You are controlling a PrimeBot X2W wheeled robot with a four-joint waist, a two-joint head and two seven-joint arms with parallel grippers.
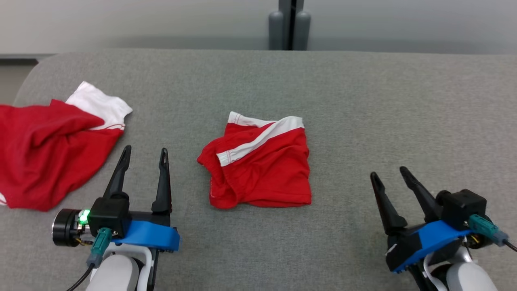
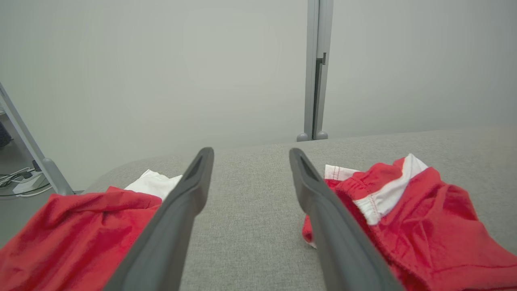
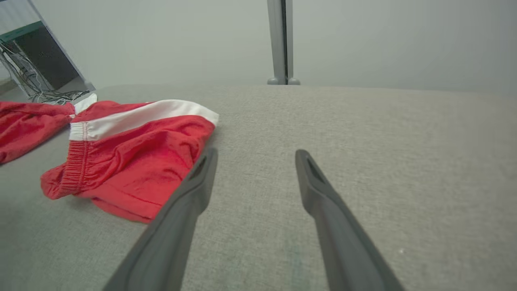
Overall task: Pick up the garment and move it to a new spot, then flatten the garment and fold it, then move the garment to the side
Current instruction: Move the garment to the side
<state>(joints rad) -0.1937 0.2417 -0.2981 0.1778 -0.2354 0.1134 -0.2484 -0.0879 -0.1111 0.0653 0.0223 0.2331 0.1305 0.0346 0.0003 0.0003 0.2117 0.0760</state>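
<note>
A red garment (image 1: 262,169) with a white band lies folded into a rough square in the middle of the grey fabric surface (image 1: 383,105). My left gripper (image 1: 145,149) rests open to its left, fingers pointing away from me, nothing between them. My right gripper (image 1: 388,171) stands open to its right, also empty. In the left wrist view the garment (image 2: 424,226) sits just right of my left gripper (image 2: 250,152). In the right wrist view the garment (image 3: 133,161) lies left of my right gripper (image 3: 256,152), its near corner behind the left finger.
A second red and white garment (image 1: 52,149) lies crumpled at the left edge of the surface, also in the left wrist view (image 2: 72,234) and the right wrist view (image 3: 24,125). A grey post (image 1: 290,24) stands behind the far edge. Bare fabric stretches to the right.
</note>
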